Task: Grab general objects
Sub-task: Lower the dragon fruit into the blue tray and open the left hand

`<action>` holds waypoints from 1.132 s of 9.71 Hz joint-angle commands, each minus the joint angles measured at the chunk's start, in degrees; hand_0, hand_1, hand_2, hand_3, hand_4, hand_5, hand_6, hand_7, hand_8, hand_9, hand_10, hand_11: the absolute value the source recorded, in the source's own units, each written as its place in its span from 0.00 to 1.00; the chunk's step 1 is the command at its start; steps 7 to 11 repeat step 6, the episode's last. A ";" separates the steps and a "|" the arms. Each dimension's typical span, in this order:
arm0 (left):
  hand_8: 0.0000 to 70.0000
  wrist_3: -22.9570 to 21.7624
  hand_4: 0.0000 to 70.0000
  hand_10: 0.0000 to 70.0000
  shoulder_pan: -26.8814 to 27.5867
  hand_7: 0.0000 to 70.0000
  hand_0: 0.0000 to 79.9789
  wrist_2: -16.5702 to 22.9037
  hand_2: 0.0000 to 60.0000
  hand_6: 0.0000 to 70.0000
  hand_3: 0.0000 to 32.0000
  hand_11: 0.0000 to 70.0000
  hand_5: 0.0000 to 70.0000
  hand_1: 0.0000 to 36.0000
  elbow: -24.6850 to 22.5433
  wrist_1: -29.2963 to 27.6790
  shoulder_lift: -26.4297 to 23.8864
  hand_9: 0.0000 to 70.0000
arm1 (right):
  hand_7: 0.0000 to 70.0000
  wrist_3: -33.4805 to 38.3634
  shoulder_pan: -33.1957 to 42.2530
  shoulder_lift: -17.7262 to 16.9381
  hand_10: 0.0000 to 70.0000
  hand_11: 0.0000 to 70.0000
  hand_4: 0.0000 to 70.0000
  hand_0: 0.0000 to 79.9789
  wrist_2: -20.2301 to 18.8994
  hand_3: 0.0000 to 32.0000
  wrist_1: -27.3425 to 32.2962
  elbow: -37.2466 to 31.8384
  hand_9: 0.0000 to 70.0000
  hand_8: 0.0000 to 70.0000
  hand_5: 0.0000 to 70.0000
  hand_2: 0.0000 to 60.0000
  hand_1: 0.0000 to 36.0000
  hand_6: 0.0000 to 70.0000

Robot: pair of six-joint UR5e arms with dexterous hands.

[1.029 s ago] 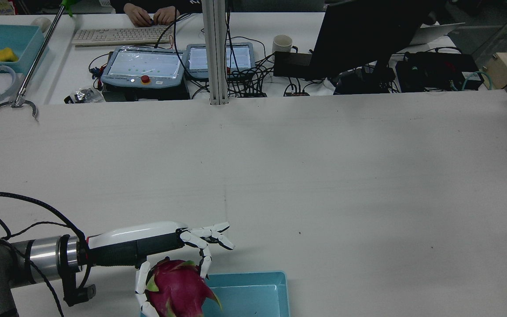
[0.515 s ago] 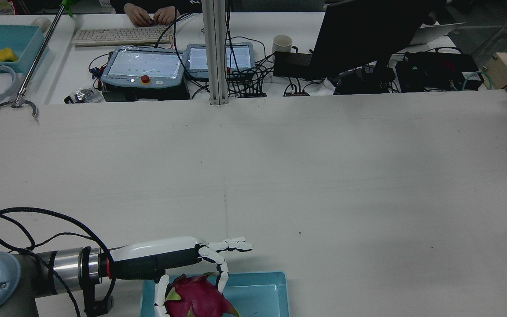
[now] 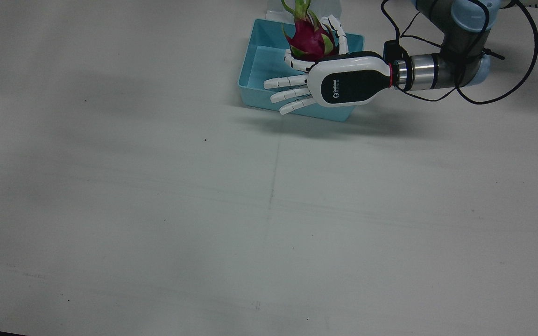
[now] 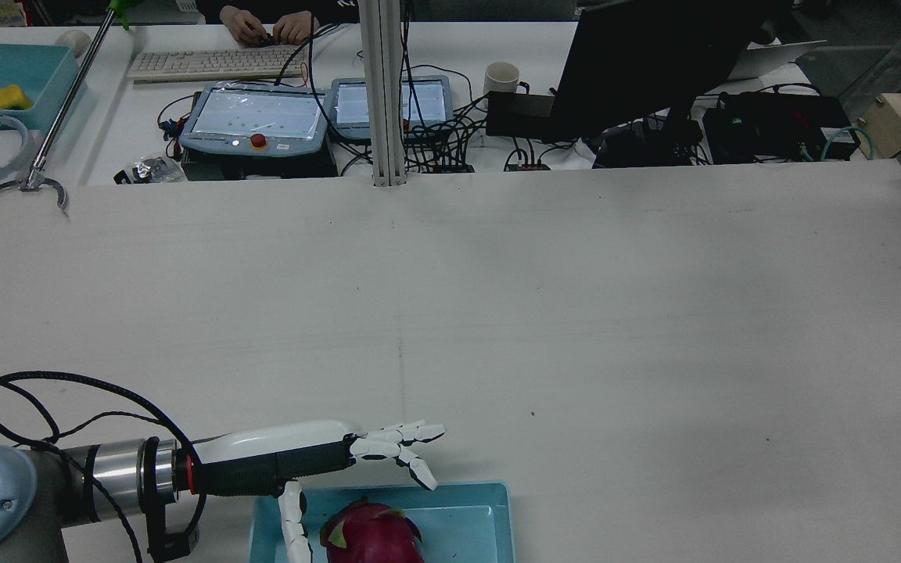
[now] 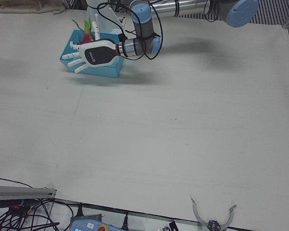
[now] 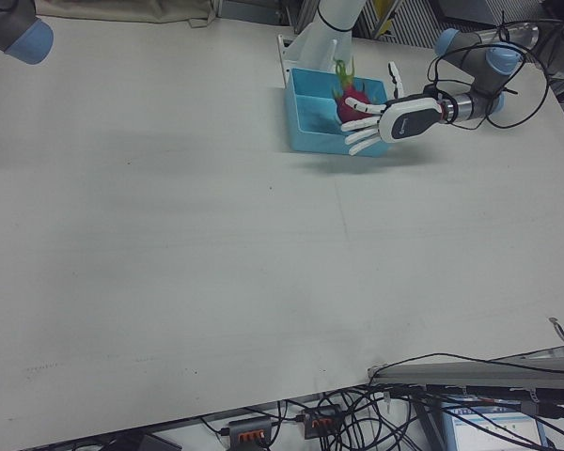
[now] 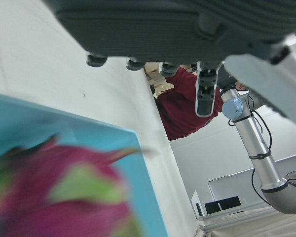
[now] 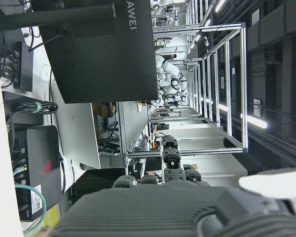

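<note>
- Evidently the release step is in hand: the dragon fruit (image 3: 310, 39) sits in the blue bin (image 3: 255, 70), at twelve o'clock on the table (image 3: 269, 210) in the front view.
- The left hand (image 3: 325, 79) hovers over the bin's front wall, fingers (image 3: 287, 82) spread and gripping nothing.
- The fruit lies just behind the palm, between thumb and fingers; contact cannot be told.
- Next, probably, the hand must lift clear without nudging the fruit.
- The right hand's finger state cannot be told from its own camera.
</note>
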 commanded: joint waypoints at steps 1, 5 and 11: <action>0.00 -0.02 0.00 0.00 -1.16 0.12 0.59 0.02 0.00 0.00 1.00 0.00 0.00 0.02 0.26 0.12 0.61 0.00 | 0.00 0.00 0.09 0.00 0.00 0.00 0.00 0.00 -0.01 0.00 -0.03 0.09 0.00 0.00 0.00 0.00 0.00 0.00; 0.00 -0.90 0.00 0.00 -20.18 0.13 0.60 1.85 0.00 0.00 1.00 0.00 0.00 0.08 4.03 0.82 0.26 0.01 | 0.00 -0.09 0.00 0.00 0.00 0.00 0.00 0.00 -0.01 0.00 0.06 0.00 0.00 0.00 0.00 0.00 0.00 0.00; 0.00 -1.16 0.00 0.00 -24.76 0.14 0.60 3.17 0.00 0.00 1.00 0.00 0.00 0.09 5.78 0.91 -0.09 0.01 | 0.00 -0.09 0.00 0.00 0.00 0.00 0.00 0.00 -0.01 0.00 -0.02 0.09 0.00 0.00 0.00 0.00 0.00 0.00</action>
